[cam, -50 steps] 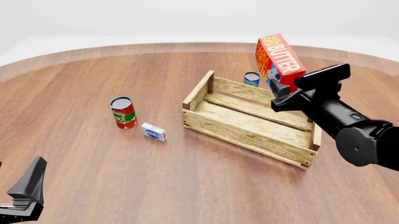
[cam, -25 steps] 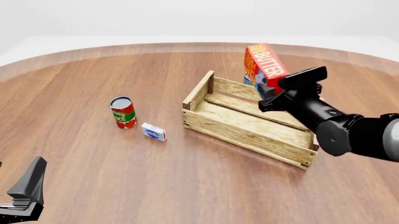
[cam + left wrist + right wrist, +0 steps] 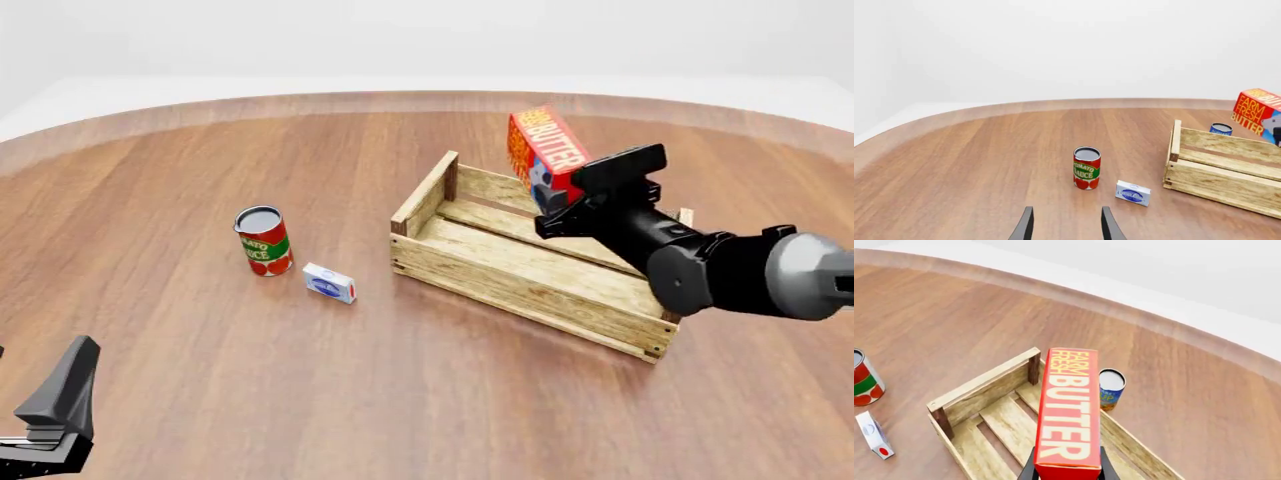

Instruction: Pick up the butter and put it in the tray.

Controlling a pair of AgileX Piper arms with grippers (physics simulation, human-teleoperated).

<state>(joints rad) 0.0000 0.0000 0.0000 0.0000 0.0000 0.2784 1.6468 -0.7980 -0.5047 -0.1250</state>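
Transport was the step in hand: the right gripper (image 3: 550,207) clamped the lower end of the butter (image 3: 543,150), the carton tilted above the far side of the tray (image 3: 534,290). Next, judged: lowering and release inside the slats. Left gripper (image 3: 1066,226) stood parted, empty.

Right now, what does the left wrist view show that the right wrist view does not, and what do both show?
Only the left wrist view shows the open, empty left gripper.

Only the right wrist view shows the right gripper shut on the red-orange butter carton, held above the crate.

Both show the light wooden slatted tray, the red tomato sauce can, the small blue-and-white box and the blue can behind the crate.
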